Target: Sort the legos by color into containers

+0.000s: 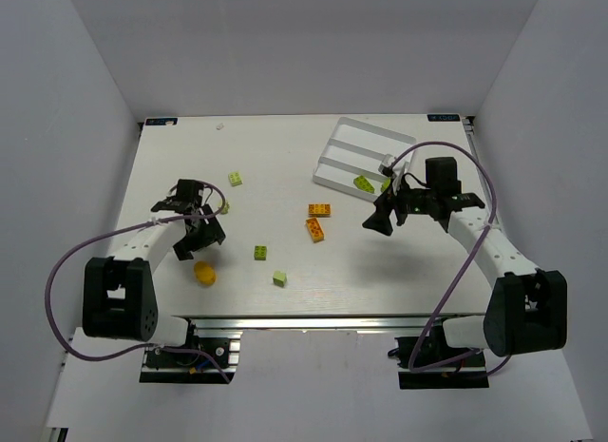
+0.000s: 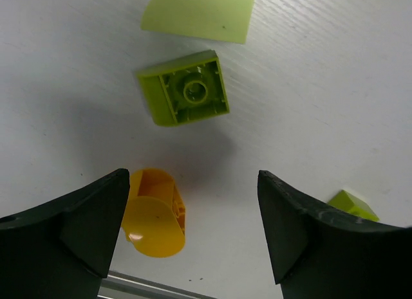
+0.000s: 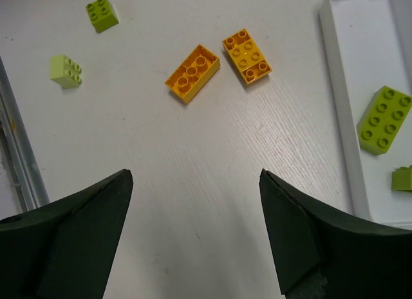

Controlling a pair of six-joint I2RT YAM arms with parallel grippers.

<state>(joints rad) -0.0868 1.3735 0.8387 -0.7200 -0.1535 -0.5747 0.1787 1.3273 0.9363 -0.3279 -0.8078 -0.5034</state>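
Observation:
My left gripper [image 1: 205, 235] is open and empty, low over the table. A rounded orange lego [image 2: 154, 212] lies by its left finger; it also shows in the top view [image 1: 204, 272]. Beyond it lie an upturned lime-green lego [image 2: 187, 90] and a pale green one [image 2: 199, 16]. My right gripper [image 1: 381, 220] is open and empty above bare table in front of the white tray [image 1: 366, 143]. Two orange legos [image 3: 193, 72] [image 3: 246, 56] lie ahead of it. A lime-green lego [image 3: 384, 120] lies in the tray's near compartment, and another [image 3: 403, 179] shows at the frame edge.
More green legos lie loose on the table: one [image 1: 234, 179] at the back, one [image 1: 223, 207] by my left wrist, one [image 1: 260, 253] and one [image 1: 279, 278] near the front. The table's front edge has a metal rail [image 3: 19, 157].

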